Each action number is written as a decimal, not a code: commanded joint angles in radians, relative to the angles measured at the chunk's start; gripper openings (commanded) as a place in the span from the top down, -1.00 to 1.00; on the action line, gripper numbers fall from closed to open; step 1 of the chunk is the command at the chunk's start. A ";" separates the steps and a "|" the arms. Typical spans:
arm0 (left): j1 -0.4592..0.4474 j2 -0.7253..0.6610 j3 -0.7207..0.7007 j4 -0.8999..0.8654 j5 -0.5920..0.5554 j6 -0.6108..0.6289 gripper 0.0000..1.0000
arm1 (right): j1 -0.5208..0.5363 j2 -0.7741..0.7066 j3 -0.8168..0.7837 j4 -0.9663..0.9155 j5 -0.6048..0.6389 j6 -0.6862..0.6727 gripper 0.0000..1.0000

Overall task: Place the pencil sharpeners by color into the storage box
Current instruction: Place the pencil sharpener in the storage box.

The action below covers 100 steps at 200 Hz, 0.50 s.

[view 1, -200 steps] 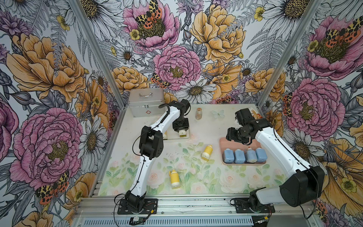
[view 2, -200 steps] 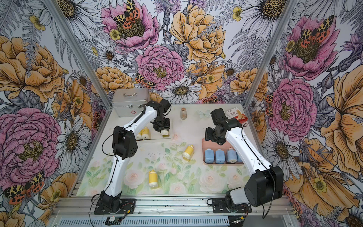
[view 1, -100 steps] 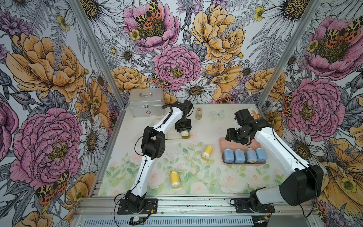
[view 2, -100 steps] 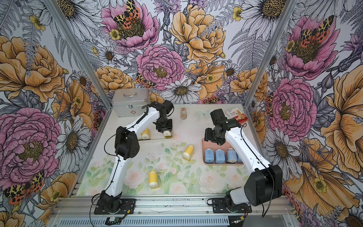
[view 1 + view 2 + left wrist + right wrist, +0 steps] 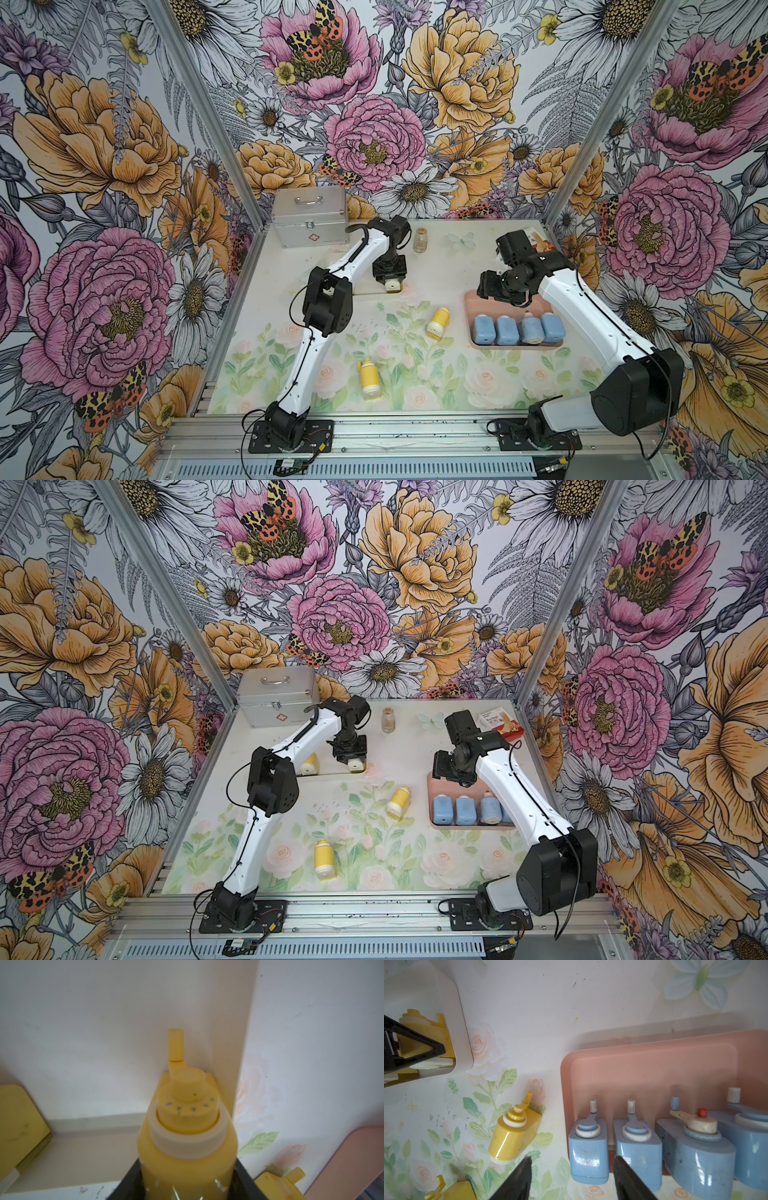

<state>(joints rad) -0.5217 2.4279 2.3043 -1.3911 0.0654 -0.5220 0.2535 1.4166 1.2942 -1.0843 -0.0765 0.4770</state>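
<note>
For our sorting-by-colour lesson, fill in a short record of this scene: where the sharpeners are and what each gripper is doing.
Left gripper: shut on a yellow sharpener, in the white tray's corner
Right gripper: open, empty
Pink tray: four blue sharpeners
Loose on table: two yellow sharpeners
</note>
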 commanded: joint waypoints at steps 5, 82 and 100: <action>-0.009 0.020 0.020 0.008 0.012 0.016 0.05 | -0.009 0.005 -0.009 0.023 -0.002 -0.014 -0.28; -0.011 0.039 0.026 0.007 0.013 0.016 -0.23 | -0.008 0.008 -0.011 0.023 -0.002 -0.012 -0.28; -0.010 0.039 0.030 0.007 0.014 0.016 -0.24 | -0.009 0.009 -0.013 0.024 -0.002 -0.012 -0.28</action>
<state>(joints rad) -0.5262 2.4306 2.3096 -1.3918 0.0666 -0.5175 0.2535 1.4166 1.2858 -1.0790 -0.0765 0.4770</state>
